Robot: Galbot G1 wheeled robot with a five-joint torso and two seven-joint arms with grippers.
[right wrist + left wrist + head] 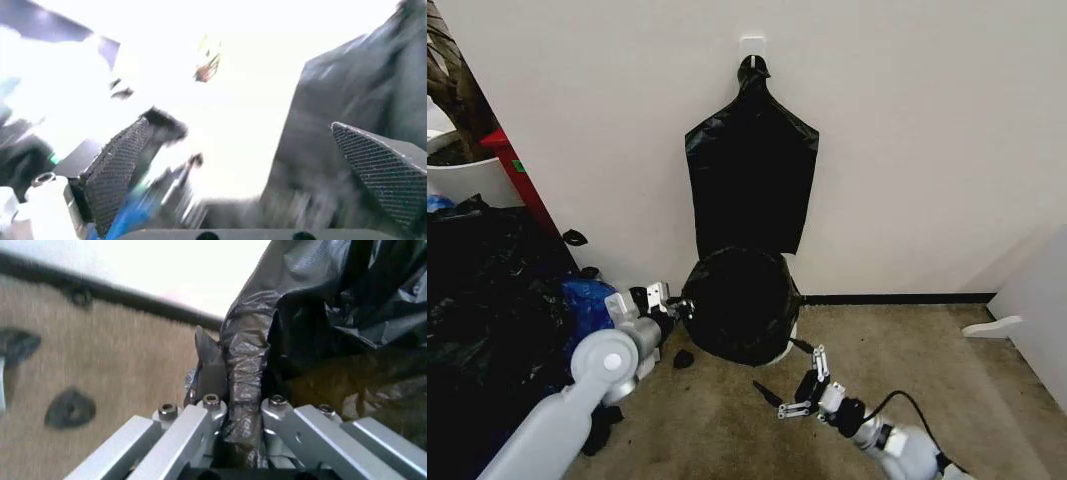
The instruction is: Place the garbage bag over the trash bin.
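The garbage bag (740, 305) covers the trash bin (792, 338) against the wall, and the left gripper (241, 405) is clamped on a fold of its edge. The right gripper (805, 385), jaws apart and holding nothing, is raised above open carpet (927, 370) just beside the bag's lower right.

The garbage bag (739, 305) hides nearly all the trash bin (791, 338).
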